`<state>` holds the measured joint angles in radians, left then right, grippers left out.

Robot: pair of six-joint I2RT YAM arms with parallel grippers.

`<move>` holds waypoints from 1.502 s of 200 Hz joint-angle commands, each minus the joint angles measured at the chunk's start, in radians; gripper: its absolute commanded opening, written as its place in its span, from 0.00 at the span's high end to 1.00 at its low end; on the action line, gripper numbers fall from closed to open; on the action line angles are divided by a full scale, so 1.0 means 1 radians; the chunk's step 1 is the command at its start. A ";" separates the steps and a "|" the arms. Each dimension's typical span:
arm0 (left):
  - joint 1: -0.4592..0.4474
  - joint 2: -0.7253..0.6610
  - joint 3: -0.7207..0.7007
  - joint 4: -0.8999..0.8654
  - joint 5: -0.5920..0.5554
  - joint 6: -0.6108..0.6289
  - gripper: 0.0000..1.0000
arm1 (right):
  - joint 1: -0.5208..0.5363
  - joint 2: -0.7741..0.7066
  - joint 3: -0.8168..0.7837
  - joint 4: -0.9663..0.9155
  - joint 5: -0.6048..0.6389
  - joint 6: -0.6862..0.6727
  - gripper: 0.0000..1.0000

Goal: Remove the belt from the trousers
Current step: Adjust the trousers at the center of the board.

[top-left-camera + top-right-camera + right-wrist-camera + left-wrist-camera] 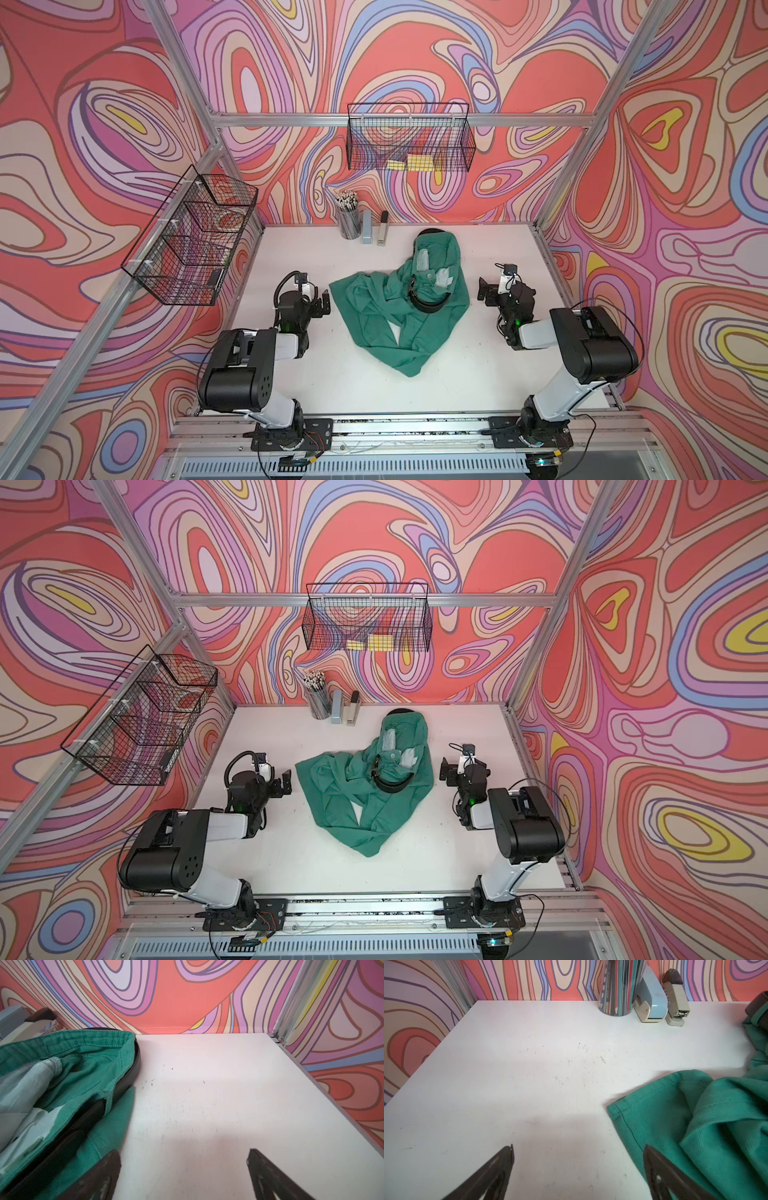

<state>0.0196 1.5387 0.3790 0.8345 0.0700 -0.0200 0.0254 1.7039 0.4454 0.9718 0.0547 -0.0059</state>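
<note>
Trousers lie crumpled — waist farthest, belt curving round it

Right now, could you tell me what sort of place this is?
Likely a robot test cell styled as a desk: a white table inside an aluminium frame, left arm and right arm mounted along its edge, a pencil cup and stapler behind.

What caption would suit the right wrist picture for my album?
Open right gripper beside green trousers, black belt threaded under a belt loop.
</note>
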 commanded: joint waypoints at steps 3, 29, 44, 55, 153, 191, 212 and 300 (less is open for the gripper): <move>0.006 -0.003 0.001 0.039 -0.006 -0.007 0.00 | -0.005 -0.004 0.015 -0.004 -0.004 0.007 0.02; 0.005 -0.002 0.001 0.040 -0.007 -0.007 0.00 | -0.005 -0.004 0.016 -0.004 -0.004 0.007 0.02; 0.005 -0.003 0.000 0.039 -0.006 -0.006 0.00 | -0.005 -0.004 0.016 -0.004 -0.004 0.007 0.02; 0.005 -0.002 0.001 0.039 -0.006 -0.007 0.00 | -0.005 -0.004 0.016 -0.004 -0.004 0.006 0.02; 0.005 -0.002 0.001 0.038 -0.006 -0.006 0.00 | -0.005 -0.004 0.013 -0.002 -0.004 0.007 0.02; 0.005 -0.005 0.000 0.036 -0.001 0.000 0.00 | -0.007 -0.004 0.016 -0.007 -0.007 0.008 0.02; 0.005 -0.028 -0.001 0.021 -0.034 -0.011 0.00 | -0.007 -0.011 0.015 -0.014 -0.007 0.006 0.02; 0.008 -0.283 0.313 -0.856 -0.188 -0.084 0.00 | -0.009 -0.090 0.717 -1.138 0.046 0.217 0.02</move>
<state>0.0196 1.2716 0.5842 0.3599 0.0013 -0.0479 0.0208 1.6081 1.0290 0.2207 0.0898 0.0986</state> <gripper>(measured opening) 0.997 0.984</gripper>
